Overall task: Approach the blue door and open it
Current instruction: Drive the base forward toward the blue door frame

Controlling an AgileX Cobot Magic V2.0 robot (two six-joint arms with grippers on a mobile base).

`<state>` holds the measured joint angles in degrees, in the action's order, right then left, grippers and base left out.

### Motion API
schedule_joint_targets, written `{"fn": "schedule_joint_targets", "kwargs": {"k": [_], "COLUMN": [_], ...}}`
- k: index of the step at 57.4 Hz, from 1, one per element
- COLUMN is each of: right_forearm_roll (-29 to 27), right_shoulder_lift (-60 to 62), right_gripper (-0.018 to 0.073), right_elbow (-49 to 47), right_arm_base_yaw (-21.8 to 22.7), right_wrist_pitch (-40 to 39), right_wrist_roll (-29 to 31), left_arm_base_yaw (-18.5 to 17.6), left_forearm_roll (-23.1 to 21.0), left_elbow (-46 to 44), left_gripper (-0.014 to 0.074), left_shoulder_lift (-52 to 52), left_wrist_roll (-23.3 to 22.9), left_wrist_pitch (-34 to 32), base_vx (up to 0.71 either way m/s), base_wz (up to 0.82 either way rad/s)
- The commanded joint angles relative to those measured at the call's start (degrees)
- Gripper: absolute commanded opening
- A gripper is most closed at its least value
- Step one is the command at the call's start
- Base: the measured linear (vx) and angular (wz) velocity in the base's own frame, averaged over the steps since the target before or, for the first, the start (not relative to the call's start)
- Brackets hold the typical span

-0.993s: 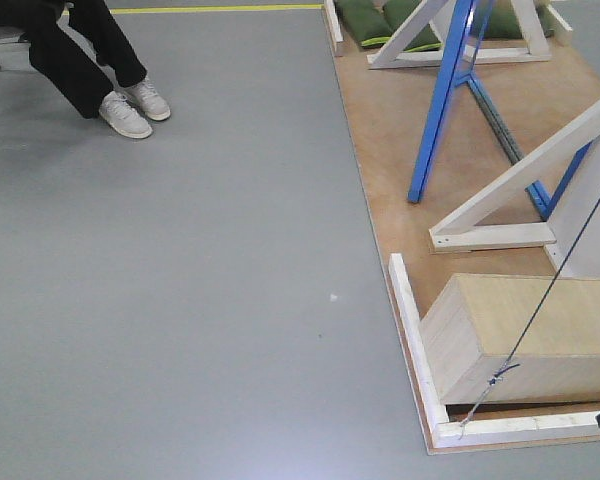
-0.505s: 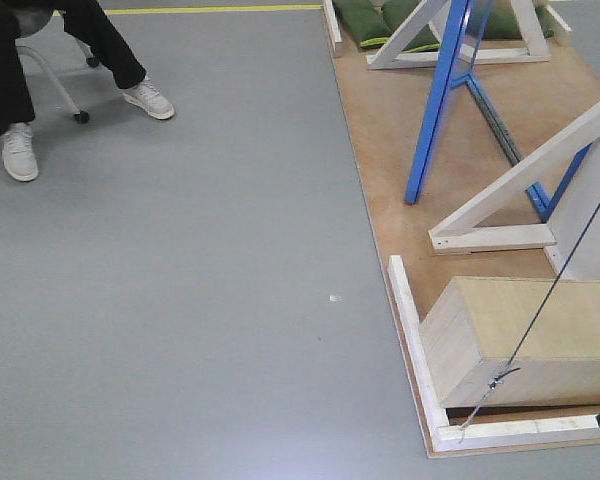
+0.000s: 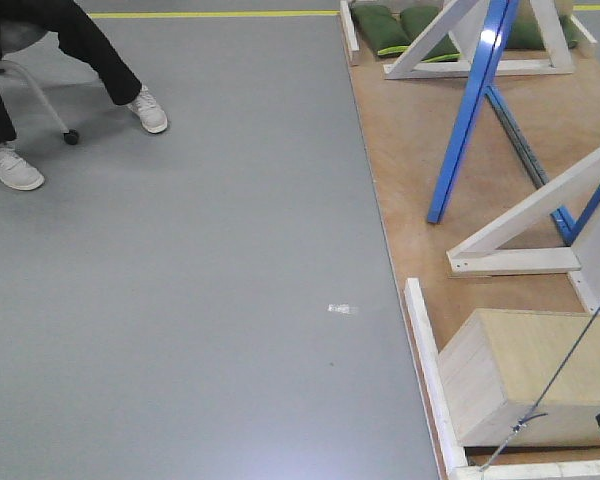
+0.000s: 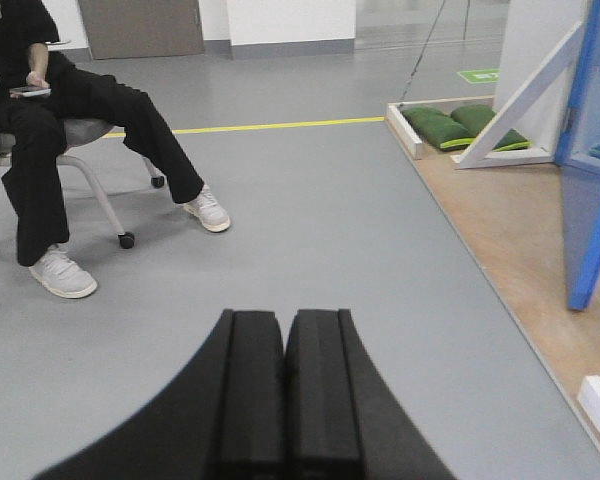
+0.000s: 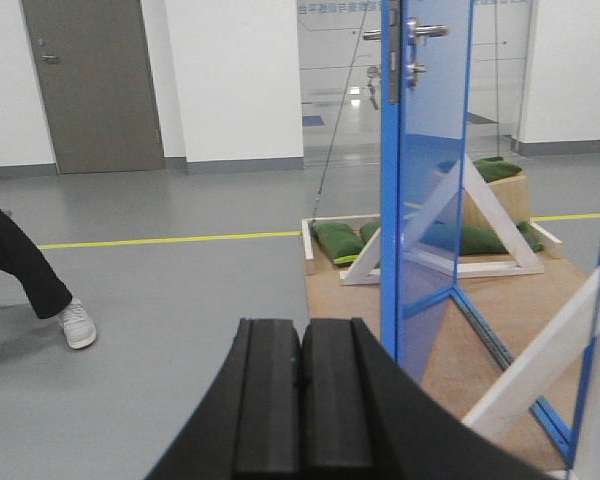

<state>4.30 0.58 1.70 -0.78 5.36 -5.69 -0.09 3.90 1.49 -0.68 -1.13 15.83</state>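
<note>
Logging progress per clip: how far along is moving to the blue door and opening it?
Early. Done: the robot is near the wooden platform, with the blue door ahead in the right wrist view. In hand: apparently the approach; the left tool and right tool are shut, empty, touching nothing. Left: reaching the lever handle, pressing it, swinging the door open.

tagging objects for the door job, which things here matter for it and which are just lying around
For the job:
tall glossy blue door
silver lever handle on it

Just lying about:
green cushions
pale wooden box
white wooden braces
seated person in black trousers
grey door in the wall
</note>
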Motion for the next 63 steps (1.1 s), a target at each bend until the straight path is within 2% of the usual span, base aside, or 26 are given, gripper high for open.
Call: {"fn": "schedule_joint_targets", "kwargs": {"k": [1,63], "right_forearm_roll": [0.3,0.3], "right_shoulder_lift": [0.8,0.8], "right_gripper": [0.0012,0.0012], "right_elbow": [0.1,0.1], "right_arm_base_yaw": [0.4,0.4], "right_wrist_pitch": [-4.8,-4.8], "right_wrist_roll": [0.4,0.4], "left_arm_base_yaw": [-0.4,-0.4], "left_forearm_roll": [-0.1,-0.1], "left_elbow": [-1.5,-1.5], "left_gripper": [0.0073,0.0073], "left_shoulder_lift": [-0.7,-0.7], "left_wrist_roll": [-0.4,-0.4], "left_wrist_pitch": [-4.9,-4.9], "base_vx": [0.20,0.28], "base_wz": [0.16,0.01]}}
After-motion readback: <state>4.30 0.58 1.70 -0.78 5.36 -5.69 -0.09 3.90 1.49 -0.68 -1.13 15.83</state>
